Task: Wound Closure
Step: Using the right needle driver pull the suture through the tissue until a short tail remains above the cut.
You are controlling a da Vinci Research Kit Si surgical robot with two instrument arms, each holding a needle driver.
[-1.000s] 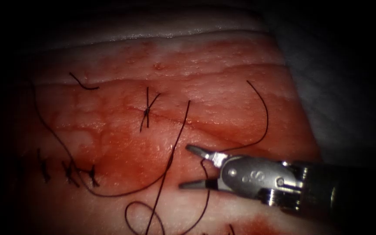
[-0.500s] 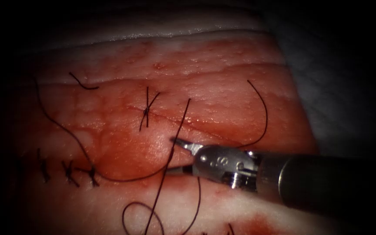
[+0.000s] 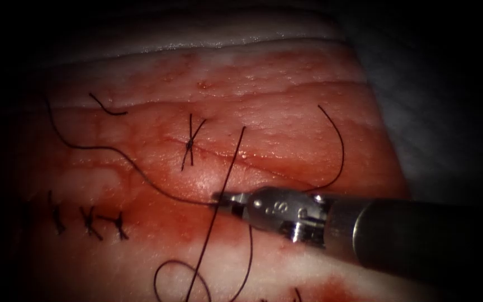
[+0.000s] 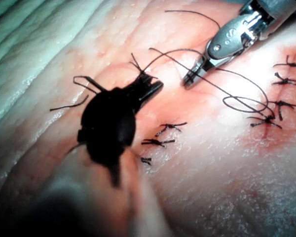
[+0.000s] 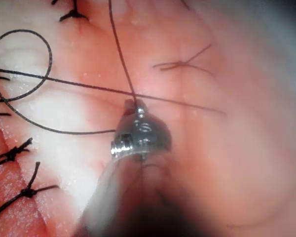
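Closed on the thin dark suture thread [image 3: 141, 173], the jaws of the right arm's silver needle driver [image 3: 222, 198] pinch it just where it crosses a second, straighter strand [image 3: 222, 190] running up the tissue. A second ago these jaws stood wide apart and further right; half a second ago they were narrowing around the strand, and now they meet on it. From the grip the held thread sweeps left in a shallow wave across the pink, wet pork-belly tissue [image 3: 286, 117], lifted higher than before. The right wrist view shows the same pinch: the tool [image 5: 134, 105] with the dark thread [image 5: 119, 49] rising from its tip and another strand crossing just beyond.

In the left wrist view, the left arm's dark, shadowed needle driver [image 4: 150, 89] rests low over the tissue among short thread ends; whether anything lies between its jaws I cannot tell, nor how they stand. The right arm's tool [image 4: 190, 79] shows there too, tip down on the thread.

Further out, a knotted stitch with crossed tails [image 3: 190, 142] sits on the fine cut line [image 3: 264, 168], left of the tool. A row of three earlier knots [image 3: 88, 221] lies near the lower left. Loose thread forms a loop [image 3: 180, 279] below the tool, and one long arc [image 3: 336, 145] curves up on the right. I cannot make out the needle.
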